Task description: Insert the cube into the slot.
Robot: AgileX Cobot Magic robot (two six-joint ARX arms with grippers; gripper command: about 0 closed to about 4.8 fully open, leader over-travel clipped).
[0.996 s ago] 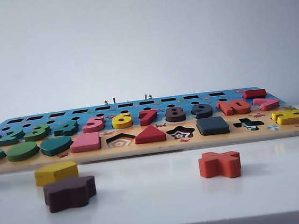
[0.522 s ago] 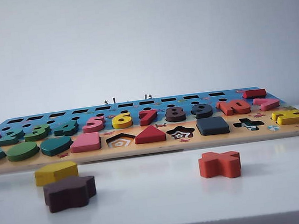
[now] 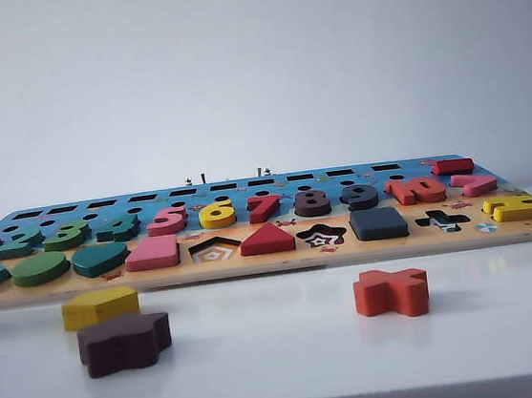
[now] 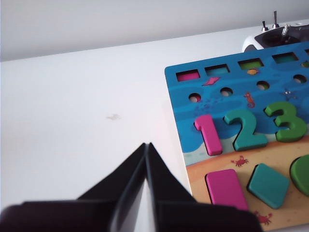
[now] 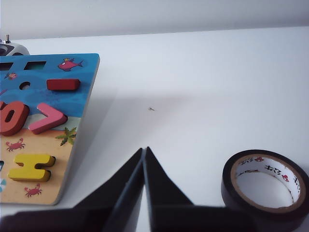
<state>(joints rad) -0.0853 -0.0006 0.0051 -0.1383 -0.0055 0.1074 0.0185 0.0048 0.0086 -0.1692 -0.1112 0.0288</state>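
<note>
Dark navy, almost black, the cube (image 3: 378, 223) lies flat in the front row of the colourful puzzle board (image 3: 273, 261) in the exterior view, filling its square slot so the recess floor is hidden, between a star-shaped recess (image 3: 321, 237) and a cross-shaped recess (image 3: 441, 220); on the white table (image 3: 283, 351) in front of the board lie a yellow pentagon block (image 3: 99, 306), a dark brown flower-shaped block (image 3: 124, 342) and an orange cross piece (image 3: 391, 291); neither arm shows here. In the left wrist view, the left gripper (image 4: 146, 147) hovers over bare table just beside the board's edge near the pink 1 (image 4: 208, 134), its black fingers pressed together and empty. In the right wrist view, the right gripper (image 5: 144, 151) hangs over the table between the board's other edge and a roll of black tape (image 5: 264, 185), fingers likewise pressed together, holding nothing.
</note>
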